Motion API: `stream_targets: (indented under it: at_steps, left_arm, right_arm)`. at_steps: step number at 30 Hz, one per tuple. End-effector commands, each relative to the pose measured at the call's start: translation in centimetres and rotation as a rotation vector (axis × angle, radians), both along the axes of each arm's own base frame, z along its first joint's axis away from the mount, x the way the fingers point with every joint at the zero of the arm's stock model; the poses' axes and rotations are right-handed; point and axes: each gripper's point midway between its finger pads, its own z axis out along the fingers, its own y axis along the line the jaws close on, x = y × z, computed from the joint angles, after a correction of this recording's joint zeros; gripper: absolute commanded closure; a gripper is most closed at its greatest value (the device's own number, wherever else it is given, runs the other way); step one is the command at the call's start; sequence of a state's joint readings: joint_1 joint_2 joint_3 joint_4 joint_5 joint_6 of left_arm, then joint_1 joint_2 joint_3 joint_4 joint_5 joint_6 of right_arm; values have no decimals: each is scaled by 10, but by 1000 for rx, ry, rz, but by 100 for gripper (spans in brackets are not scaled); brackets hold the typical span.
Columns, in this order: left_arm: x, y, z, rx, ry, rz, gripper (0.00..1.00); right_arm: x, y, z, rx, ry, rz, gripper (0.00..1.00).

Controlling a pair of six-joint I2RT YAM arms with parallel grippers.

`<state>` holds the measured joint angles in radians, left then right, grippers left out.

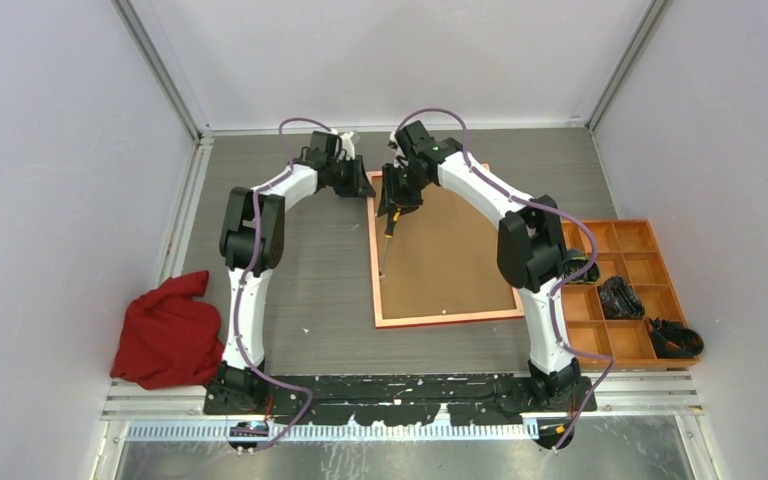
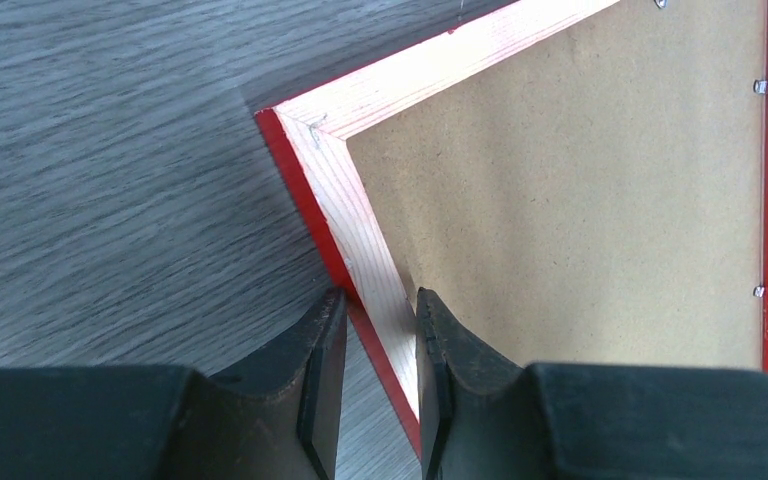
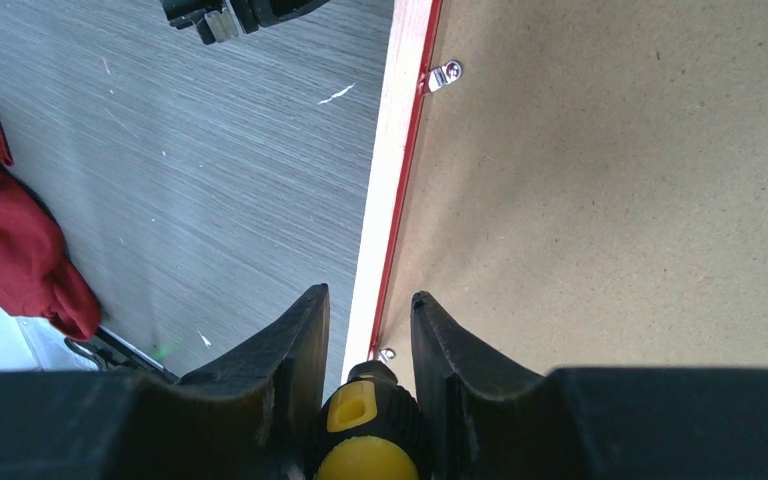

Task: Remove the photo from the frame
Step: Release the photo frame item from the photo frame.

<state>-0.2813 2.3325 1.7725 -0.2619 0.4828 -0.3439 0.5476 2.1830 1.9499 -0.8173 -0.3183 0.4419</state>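
The frame (image 1: 377, 262) lies face down on the table, its orange-looking rim around a brown backing board (image 1: 450, 255). The photo is hidden under the board. My left gripper (image 1: 360, 185) is at the frame's far left corner. In the left wrist view the left gripper (image 2: 380, 300) is closed across the frame's left rail (image 2: 360, 215), one finger on each side. My right gripper (image 1: 400, 195) is shut on a screwdriver (image 3: 365, 430) with a yellow and black handle. Its shaft (image 1: 387, 250) points down along the left rail. Small metal tabs (image 3: 444, 74) hold the board (image 3: 610, 220).
A red cloth (image 1: 165, 330) lies at the near left, beside the left arm's base. An orange compartment tray (image 1: 610, 237) stands at the right, with black items (image 1: 620, 297) in some compartments. White walls enclose the table on three sides.
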Motion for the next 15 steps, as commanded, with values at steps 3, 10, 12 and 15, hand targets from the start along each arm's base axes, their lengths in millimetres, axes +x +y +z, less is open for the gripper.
stream_targets:
  at_steps: [3, 10, 12, 15]
  left_arm:
    - [-44, 19, -84, 144, 219, 21, 81]
    - [-45, 20, -85, 194, 207, 42, 96]
    - [-45, 20, -85, 196, 208, 42, 97]
    - [-45, 20, -85, 197, 206, 42, 100]
  right_arm:
    - [-30, 14, -15, -11, 105, 22, 99]
    - [-44, 23, -28, -58, 139, 106, 99]
    - [-53, 25, -31, -86, 130, 143, 99]
    - [-65, 32, -32, -105, 120, 208, 99]
